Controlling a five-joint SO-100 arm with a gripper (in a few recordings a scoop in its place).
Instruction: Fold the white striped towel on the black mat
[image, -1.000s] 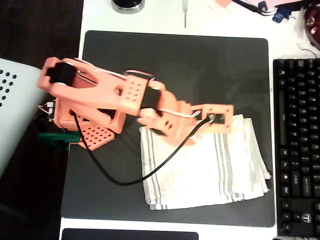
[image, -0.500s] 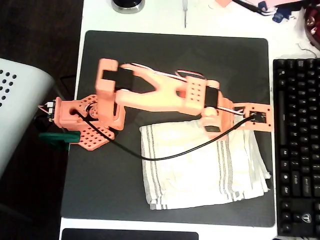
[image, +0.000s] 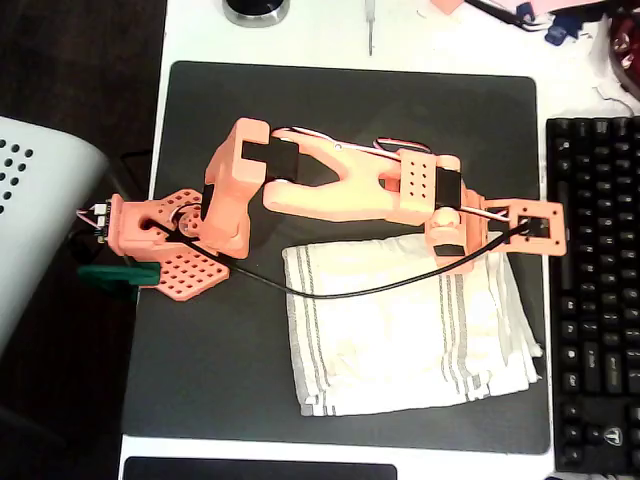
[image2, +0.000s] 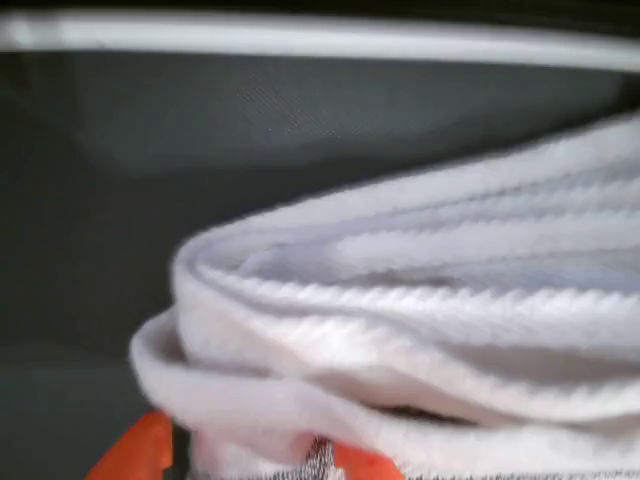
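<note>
The white striped towel (image: 410, 335) lies folded in layers on the lower right part of the black mat (image: 350, 110). My orange arm reaches right across the mat, and my gripper (image: 470, 258) sits at the towel's upper right corner, close to the mat's right edge. In the wrist view the towel (image2: 420, 330) is a stack of thick white folds right in front of the camera, with the mat (image2: 100, 250) behind. Two orange fingertips (image2: 140, 450) poke out at the bottom edge with cloth over and between them. How wide the jaws stand is hidden.
A black keyboard (image: 595, 290) runs along the mat's right edge, close to the gripper. The arm's base (image: 160, 240) stands at the mat's left edge, and its black cable (image: 330, 292) drapes over the towel. Small items lie on the white table (image: 330, 35) behind the mat.
The arm has stretched out to the right, carrying the gripper from the towel's upper middle to its upper right corner. The towel has hardly shifted.
</note>
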